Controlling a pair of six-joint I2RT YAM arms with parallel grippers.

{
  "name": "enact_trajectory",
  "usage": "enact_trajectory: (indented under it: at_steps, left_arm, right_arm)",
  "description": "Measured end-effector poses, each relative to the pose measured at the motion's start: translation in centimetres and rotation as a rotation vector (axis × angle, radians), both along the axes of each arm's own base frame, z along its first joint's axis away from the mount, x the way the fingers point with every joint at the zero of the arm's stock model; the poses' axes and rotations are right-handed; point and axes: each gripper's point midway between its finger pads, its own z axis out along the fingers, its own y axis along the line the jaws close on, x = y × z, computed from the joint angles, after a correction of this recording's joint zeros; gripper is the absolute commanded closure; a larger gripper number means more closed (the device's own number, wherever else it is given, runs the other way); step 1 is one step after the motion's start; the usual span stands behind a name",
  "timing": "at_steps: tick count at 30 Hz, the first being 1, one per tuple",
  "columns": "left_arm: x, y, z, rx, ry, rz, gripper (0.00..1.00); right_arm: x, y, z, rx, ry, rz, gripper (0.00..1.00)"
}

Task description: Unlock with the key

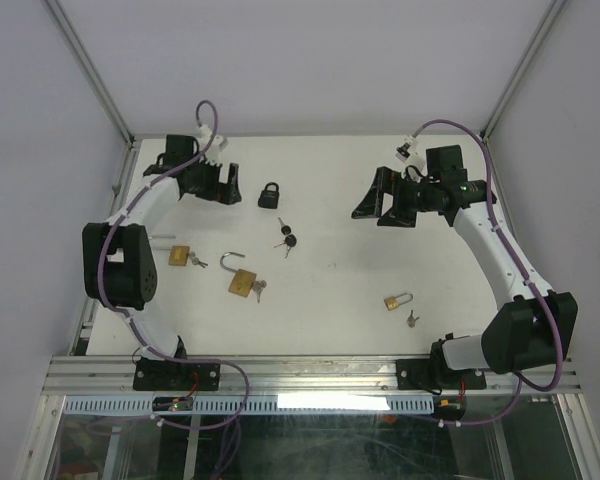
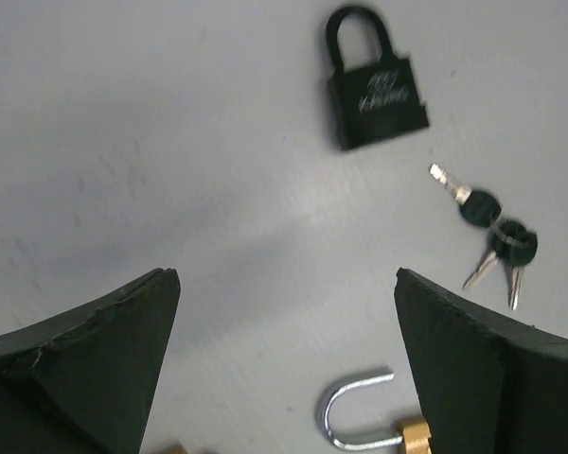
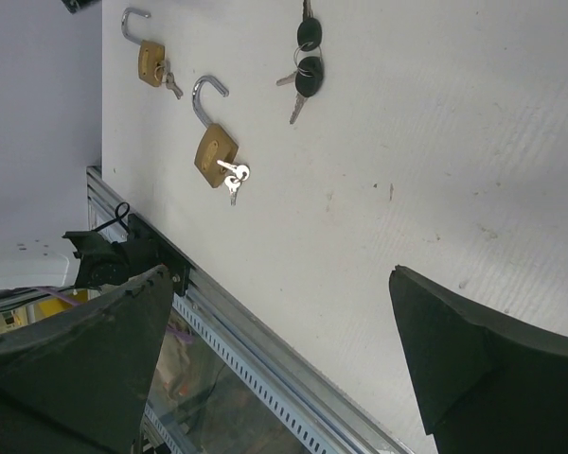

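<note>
A black padlock lies at the back of the table with its shackle closed. Black-headed keys lie just in front of it. A brass padlock lies mid-table with its shackle swung open and keys in its keyhole. My left gripper hovers left of the black padlock, open and holding nothing. My right gripper hangs open and empty to the right of the black-headed keys.
A second brass padlock with an open shackle and a key lies at the left. A third brass padlock lies at the right front, a loose key beside it. The metal rail runs along the near edge.
</note>
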Motion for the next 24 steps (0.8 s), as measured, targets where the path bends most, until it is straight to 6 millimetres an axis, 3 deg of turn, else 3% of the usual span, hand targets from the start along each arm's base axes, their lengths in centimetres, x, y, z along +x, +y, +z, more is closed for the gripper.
enact_trajectory:
  at_steps: [3, 6, 9, 13, 16, 24]
  left_arm:
    - [3.7, -4.2, 4.0, 0.098, -0.141, -0.021, 0.01]
    - [5.9, -8.7, 5.6, 0.119, -0.203, -0.044, 0.01]
    - [7.2, -10.7, 3.6, 0.142, -0.171, -0.024, 0.01]
    - [8.3, -10.0, -2.1, 0.210, -0.062, 0.048, 0.01]
    - [8.2, -9.8, -5.2, 0.221, 0.011, 0.078, 0.01]
    - [8.8, -11.3, -4.9, 0.236, -0.013, 0.079, 0.01]
  right_arm:
    - [0.1, -0.2, -0.2, -0.014, 0.000, -0.013, 0.00]
    - [0.1, -0.3, -0.4, -0.027, 0.005, -0.022, 0.00]
    - [-0.1, -0.5, -0.6, -0.038, 0.015, -0.027, 0.00]
    - [-0.2, -0.7, -0.5, -0.047, 0.015, -0.033, 0.00]
    - [-0.4, -0.7, -0.3, -0.048, 0.009, -0.034, 0.00]
    - [-0.7, -0.9, -0.4, -0.057, 0.015, -0.032, 0.00]
